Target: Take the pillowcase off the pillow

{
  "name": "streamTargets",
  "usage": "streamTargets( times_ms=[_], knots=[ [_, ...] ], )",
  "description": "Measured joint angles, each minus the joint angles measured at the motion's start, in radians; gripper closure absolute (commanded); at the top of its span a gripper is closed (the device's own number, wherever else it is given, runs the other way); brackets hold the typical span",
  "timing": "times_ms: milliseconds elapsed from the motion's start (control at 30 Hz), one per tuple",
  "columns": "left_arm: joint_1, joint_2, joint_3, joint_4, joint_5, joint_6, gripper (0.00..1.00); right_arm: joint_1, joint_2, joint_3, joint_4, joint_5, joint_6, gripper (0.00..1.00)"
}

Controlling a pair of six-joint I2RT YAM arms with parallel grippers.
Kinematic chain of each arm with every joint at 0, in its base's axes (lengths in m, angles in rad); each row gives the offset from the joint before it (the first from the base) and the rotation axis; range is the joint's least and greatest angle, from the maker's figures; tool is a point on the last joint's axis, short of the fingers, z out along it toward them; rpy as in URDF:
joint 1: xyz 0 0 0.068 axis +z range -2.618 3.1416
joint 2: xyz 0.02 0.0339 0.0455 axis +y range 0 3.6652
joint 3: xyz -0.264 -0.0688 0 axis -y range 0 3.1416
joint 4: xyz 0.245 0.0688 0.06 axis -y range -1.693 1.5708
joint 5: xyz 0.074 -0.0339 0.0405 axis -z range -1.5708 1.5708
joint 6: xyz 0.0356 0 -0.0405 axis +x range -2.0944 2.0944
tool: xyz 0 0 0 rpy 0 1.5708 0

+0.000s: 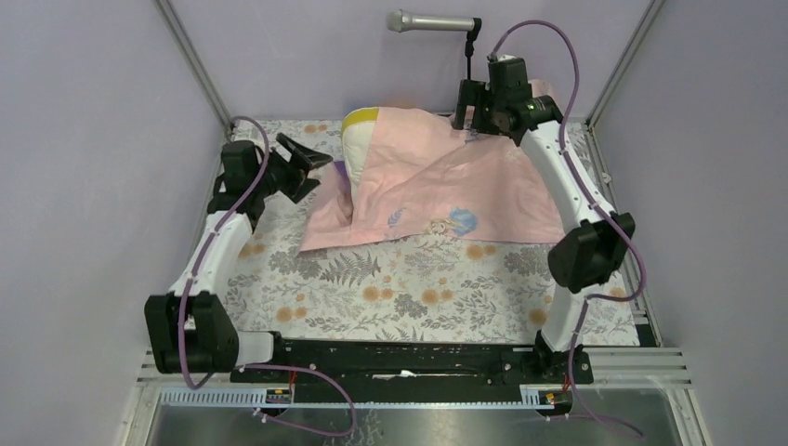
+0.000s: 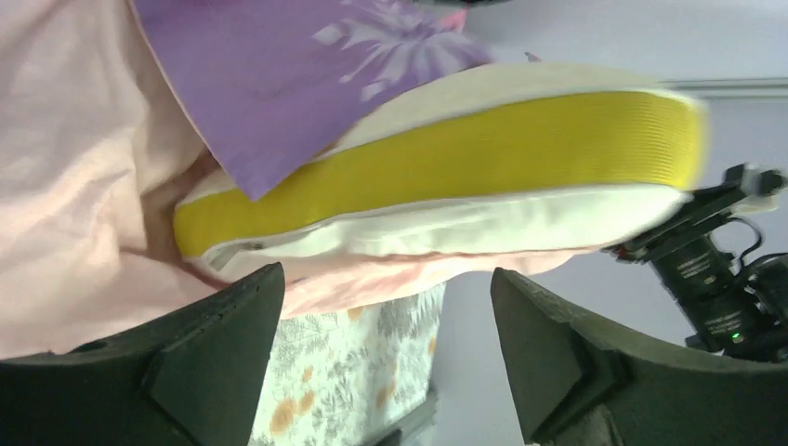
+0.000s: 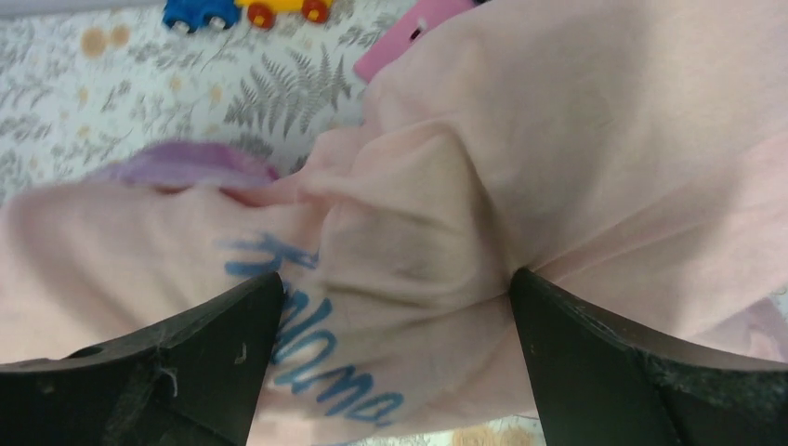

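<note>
Floral-print tablecloth [image 1: 390, 288] below; upper centre, the plump white quilted pillow [image 1: 359, 124] with its yellow band pokes out of the thin, pink and purple pillowcase [image 1: 446, 186]. Left gripper [image 2: 386, 279], fingers spread, faces that bare end. Right gripper [image 3: 395, 283], fingers spread too, straddles bunched cloth upper right.

Floral table [image 1: 390, 288] beneath the draped pink pillowcase [image 1: 446, 190]
</note>
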Motion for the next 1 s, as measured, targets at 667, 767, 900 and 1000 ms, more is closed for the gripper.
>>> streamTargets(
  times_ms=[667,767,900,1000],
  knots=[
    [-0.179,-0.126,-0.093,0.061,-0.176,0.205,0.12,0.006,-0.518,-0.636,0.386,-0.147,0.005,0.0],
    [-0.25,-0.109,-0.095,0.097,-0.179,0.218,0.11,0.006,-0.518,-0.635,0.39,-0.154,0.001,0.0],
    [-0.271,-0.106,-0.129,0.187,-0.186,0.22,0.11,0.006,-0.519,-0.629,0.392,-0.165,-0.009,0.0],
    [-0.269,-0.08,-0.157,0.271,-0.186,0.195,0.11,0.006,-0.527,-0.622,0.393,-0.171,-0.01,0.0]
  ],
)
